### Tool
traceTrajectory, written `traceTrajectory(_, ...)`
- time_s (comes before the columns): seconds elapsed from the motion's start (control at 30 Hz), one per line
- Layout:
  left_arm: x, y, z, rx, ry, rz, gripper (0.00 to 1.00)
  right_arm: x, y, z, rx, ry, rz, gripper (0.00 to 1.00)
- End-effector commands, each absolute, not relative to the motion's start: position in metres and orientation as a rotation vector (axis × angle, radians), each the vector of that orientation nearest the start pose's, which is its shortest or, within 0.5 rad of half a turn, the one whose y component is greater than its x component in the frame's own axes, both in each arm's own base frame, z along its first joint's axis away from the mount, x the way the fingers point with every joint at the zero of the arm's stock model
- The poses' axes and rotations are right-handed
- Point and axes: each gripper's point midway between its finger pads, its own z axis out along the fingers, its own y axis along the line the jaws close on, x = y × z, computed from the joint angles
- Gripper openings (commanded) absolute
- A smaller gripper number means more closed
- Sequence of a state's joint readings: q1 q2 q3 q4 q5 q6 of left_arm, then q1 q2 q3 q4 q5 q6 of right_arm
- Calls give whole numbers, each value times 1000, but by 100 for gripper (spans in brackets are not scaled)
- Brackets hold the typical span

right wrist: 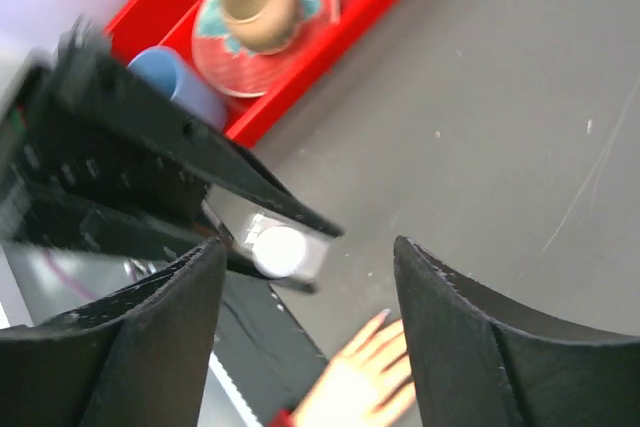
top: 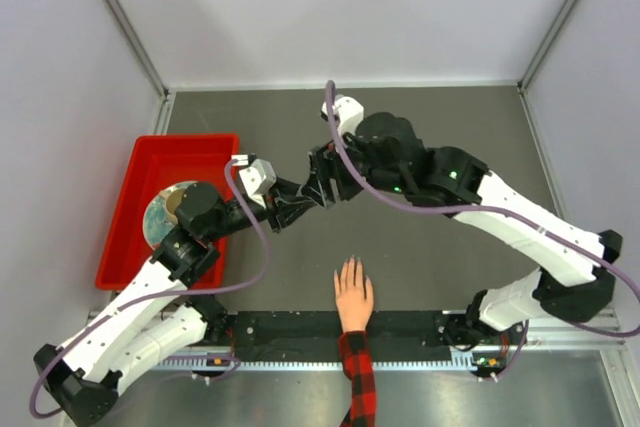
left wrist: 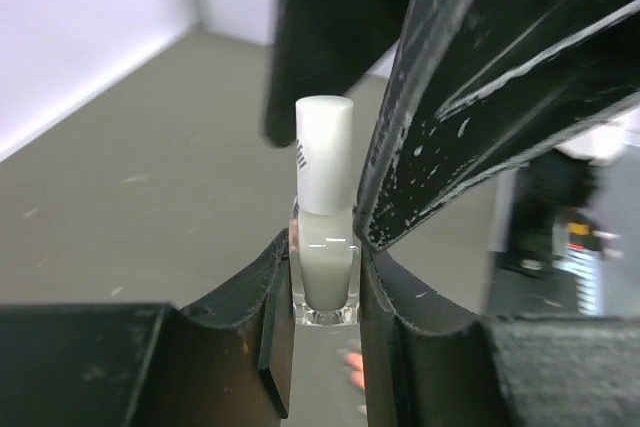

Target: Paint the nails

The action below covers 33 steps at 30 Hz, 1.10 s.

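Left gripper (left wrist: 325, 247): nearest the lens in the left wrist view, at the bottom centre; its two black fingers are clamped on the glass base of a small bottle (left wrist: 325, 272), holding it upright.
Bottle: clear glass with pale, milky polish inside; a white cap (left wrist: 322, 152) sits on top, so it looks unopened.
Right gripper (right wrist: 308, 247): jaws stand apart with the cap between them, neither finger touching it as far as either wrist view shows.
Meeting point: both grippers come together at the centre of the top view, above the grey table (top: 450, 277).
Hand (top: 352, 297): lies flat, palm down, at the lower centre of the top view, below the grippers and well apart from them; a red-and-black plaid sleeve (top: 358, 377) runs off the bottom edge.
Nails (top: 350, 264): at the fingertips, which point toward the upper edge; too small to show any colour or coat.
Step in hand: likely opening the bottle, before any painting.
Next move: I judge that the right jaws must close squarely on the cap, twist it free and draw it straight up while the left grip stays firm.
Risk: a slanted pinch could tilt the bottle.
Left side: red tray (top: 130, 197) with a plate (right wrist: 300, 22), a teacup (right wrist: 258, 2) and a blue cup (right wrist: 175, 82).
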State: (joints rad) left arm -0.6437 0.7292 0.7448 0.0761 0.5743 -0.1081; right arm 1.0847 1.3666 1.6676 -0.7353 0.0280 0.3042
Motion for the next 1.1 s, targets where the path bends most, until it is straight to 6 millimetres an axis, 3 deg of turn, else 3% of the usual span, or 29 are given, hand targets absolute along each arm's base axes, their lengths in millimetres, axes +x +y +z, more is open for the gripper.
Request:
traceTrajectory(0.0,211,-235,321,744,1319,-782,0,200,352,366,-439,2095,796,64)
traceTrajectory(0.03,212,-235,322,738,1312,-778,0,201,358,361,-421,2122,802,54)
traceTrajectory(0.13,215,-232,321,713,1309,-759,0,205,367,367,-401,2137,806,37)
traceTrajectory(0.2,218,-229,321,691,1315,-749,0,205,370,366,-404,2149,813,33)
traceTrajectory(0.5,214,-226,321,675,1317,-755,0,205,380,356,-468,2164,798,30)
traceTrajectory(0.9,206,-231,319,697,1337,-815,0,208,386,361,-555,2106,785,32)
traceTrajectory(0.97,205,-233,319,705,1342,-828,0,209,386,360,-565,2106,781,30)
traceTrajectory(1.07,198,-236,321,724,1339,-867,0,204,389,360,-607,2101,807,14)
